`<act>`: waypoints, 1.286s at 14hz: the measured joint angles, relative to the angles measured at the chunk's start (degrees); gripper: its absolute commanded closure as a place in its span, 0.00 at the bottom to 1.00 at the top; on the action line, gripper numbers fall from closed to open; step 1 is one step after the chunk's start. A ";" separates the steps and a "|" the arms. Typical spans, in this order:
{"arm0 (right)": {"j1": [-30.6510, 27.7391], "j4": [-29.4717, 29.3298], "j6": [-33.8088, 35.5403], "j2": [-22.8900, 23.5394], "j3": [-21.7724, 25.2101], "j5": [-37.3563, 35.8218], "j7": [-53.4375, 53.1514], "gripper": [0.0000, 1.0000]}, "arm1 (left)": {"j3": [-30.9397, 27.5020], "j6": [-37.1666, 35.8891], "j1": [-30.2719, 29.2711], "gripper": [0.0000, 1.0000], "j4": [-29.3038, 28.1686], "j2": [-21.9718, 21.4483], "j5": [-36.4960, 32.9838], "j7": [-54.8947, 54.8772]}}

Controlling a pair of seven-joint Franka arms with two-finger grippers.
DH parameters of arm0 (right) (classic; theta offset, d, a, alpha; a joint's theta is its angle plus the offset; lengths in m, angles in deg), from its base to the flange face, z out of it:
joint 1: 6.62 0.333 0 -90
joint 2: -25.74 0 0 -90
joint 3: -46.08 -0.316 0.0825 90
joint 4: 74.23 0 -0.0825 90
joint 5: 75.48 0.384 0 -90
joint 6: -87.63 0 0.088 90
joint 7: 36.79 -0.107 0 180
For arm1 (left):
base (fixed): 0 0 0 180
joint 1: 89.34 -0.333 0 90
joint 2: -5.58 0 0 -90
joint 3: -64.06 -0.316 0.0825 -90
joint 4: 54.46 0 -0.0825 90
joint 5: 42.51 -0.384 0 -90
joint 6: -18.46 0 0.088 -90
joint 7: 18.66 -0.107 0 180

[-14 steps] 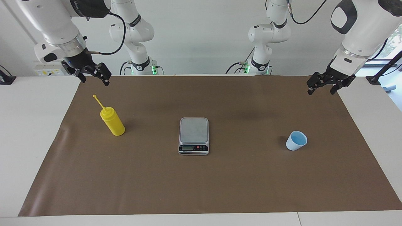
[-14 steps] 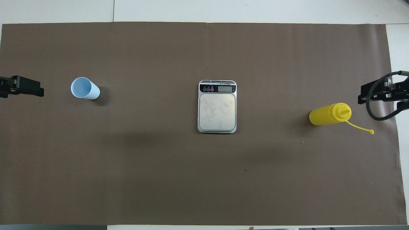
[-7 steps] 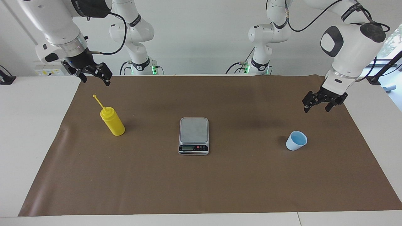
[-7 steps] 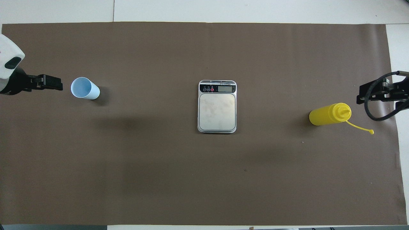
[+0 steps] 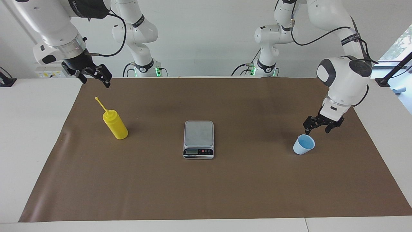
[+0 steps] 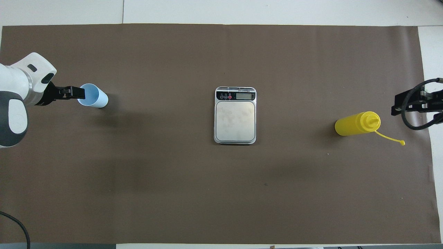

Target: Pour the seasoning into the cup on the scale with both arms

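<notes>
Yellow seasoning bottle [image 5: 116, 126] stands upright on the brown mat [image 5: 206, 187] toward the right arm's end of the table, long axis vertical, nozzle up, thin cap strand [image 5: 100, 103] sticking up and out toward the robots and the table end. Probably parked there so the right arm can take it w/o crossing. Well apart from it, mid-table, the scale [image 5: 199, 139] lies flat, platform bare, display panel on the side farther from the robots. Cup [image 5: 303, 144] sits toward the left arm's end, about as far from the robots as the scale, mouth up, tilted look is just perspective; not yet on the scale.

Left gripper [image 5: 318, 126] hangs just above the cup's rim on the robot side, fingers spread wide, empty — looks set up for a grab so the cup can go to the platform first. Right gripper [image 5: 94, 74] waits in the air over the right arm's end of the mat, fingers wide too, holding nothing, apart from the bottle.
</notes>
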 measured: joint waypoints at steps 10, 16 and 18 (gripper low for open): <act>-13.66 3.14 -2.16 1.21 0.32 24.92 -41.29 0.00 | -0.01 7.49 -0.36 1.00 -0.07 7.12 0.36 0.45; -24.71 1.47 1.44 12.04 0.55 40.31 -50.82 0.00 | 0.21 5.97 -0.73 1.00 0.15 6.02 0.96 0.65; -25.39 -0.86 4.21 15.85 0.45 41.65 -51.74 0.00 | 0.29 2.24 -0.61 1.00 0.25 3.38 0.96 1.29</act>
